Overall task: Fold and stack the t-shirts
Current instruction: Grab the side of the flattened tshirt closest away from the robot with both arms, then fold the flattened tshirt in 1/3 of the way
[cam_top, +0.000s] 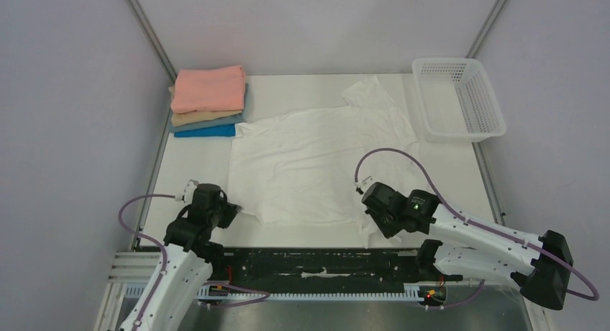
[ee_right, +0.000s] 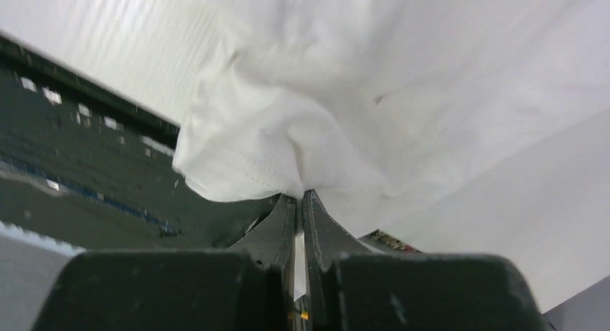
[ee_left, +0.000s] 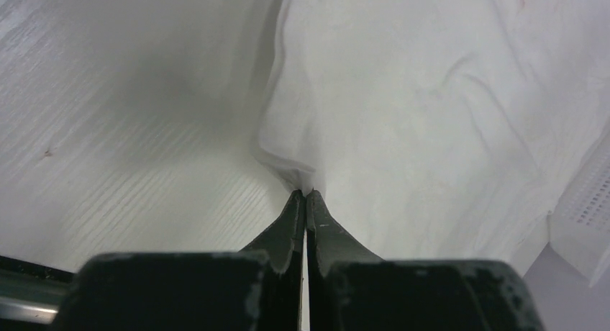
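Shirt: plain white soft-cloth t-shirt [cam_top: 324,158], spread flat just beside the white plastic mesh basket [cam_top: 460,101].
Left hand [ee_left: 306,194]: clamped on its near corner.
Right hand [ee_right: 301,196]: likewise, opposite near corner.
Handling: limp and light; you should grip it at the corners.

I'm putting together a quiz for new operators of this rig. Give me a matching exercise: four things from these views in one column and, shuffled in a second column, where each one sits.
Things
1. plain white cloth t-shirt
2. salmon pink folded t-shirt
3. bright blue folded t-shirt
4. white plastic mesh basket

Places
A. lowest in the folded pile
B. far right corner
C. spread out in the middle, near corners pinched by the left gripper and the right gripper
D. top of the folded pile

Pairs: 1-C, 2-D, 3-A, 4-B
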